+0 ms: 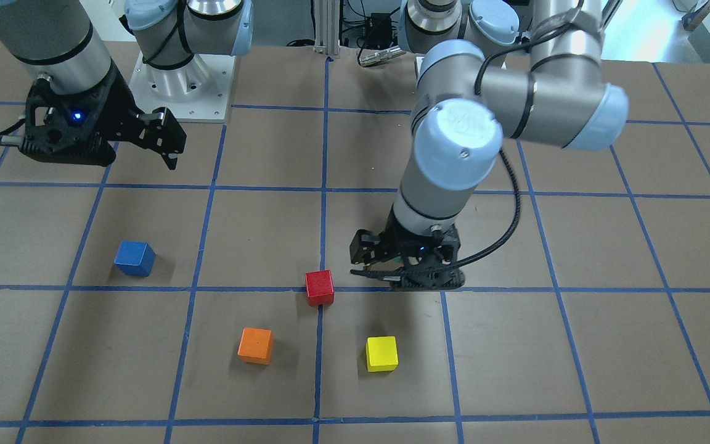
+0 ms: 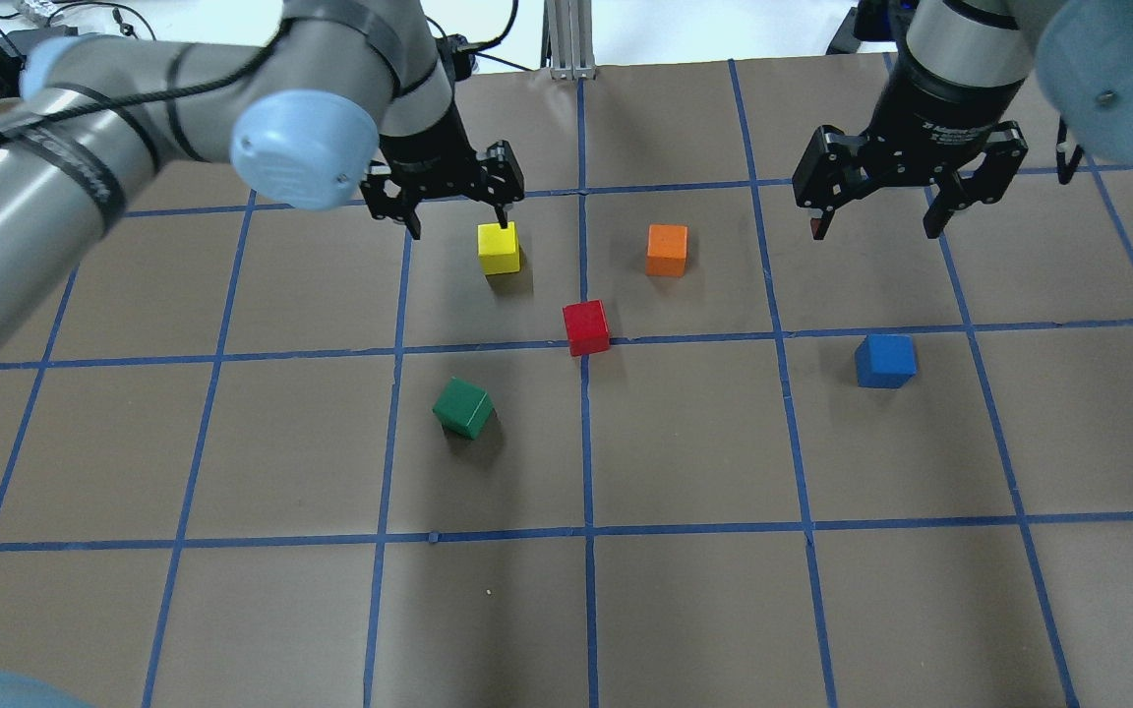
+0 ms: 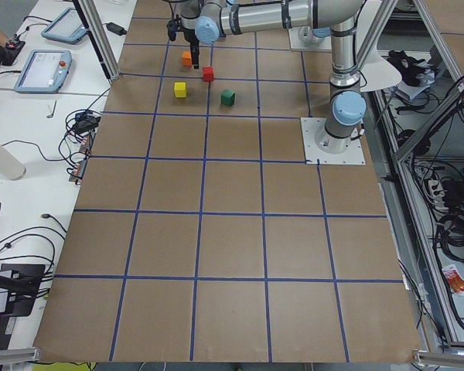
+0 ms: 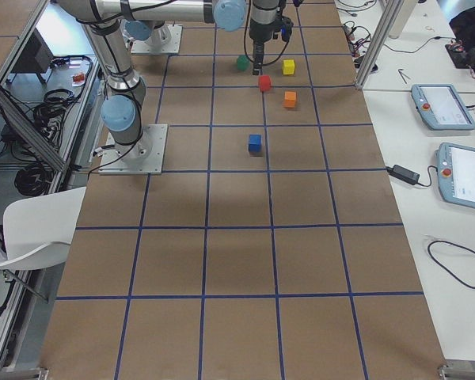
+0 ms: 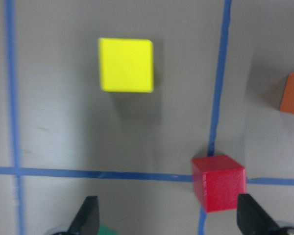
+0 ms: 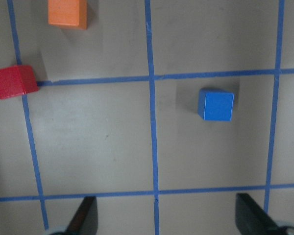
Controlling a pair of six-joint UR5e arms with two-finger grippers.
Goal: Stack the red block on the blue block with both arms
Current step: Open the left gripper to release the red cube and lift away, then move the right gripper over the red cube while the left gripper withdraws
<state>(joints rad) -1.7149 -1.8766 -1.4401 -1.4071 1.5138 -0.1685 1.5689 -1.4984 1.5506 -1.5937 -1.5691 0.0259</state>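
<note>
The red block (image 2: 586,326) sits on a blue tape crossing near the table's middle; it also shows in the front view (image 1: 319,287). The blue block (image 2: 885,360) lies alone on the right; in the front view (image 1: 135,258) it is on the left. My left gripper (image 2: 458,224) is open and empty, hovering above the table by the yellow block (image 2: 499,248). In the left wrist view the red block (image 5: 218,182) lies just inside the right fingertip (image 5: 252,218). My right gripper (image 2: 873,230) is open and empty, raised, on the near side of the blue block (image 6: 216,104).
An orange block (image 2: 667,249) lies beyond the red one and a green block (image 2: 463,407) lies nearer the robot, to its left. All lie on a brown table (image 2: 232,610) with a blue tape grid. The left arm hides the green block in the front view.
</note>
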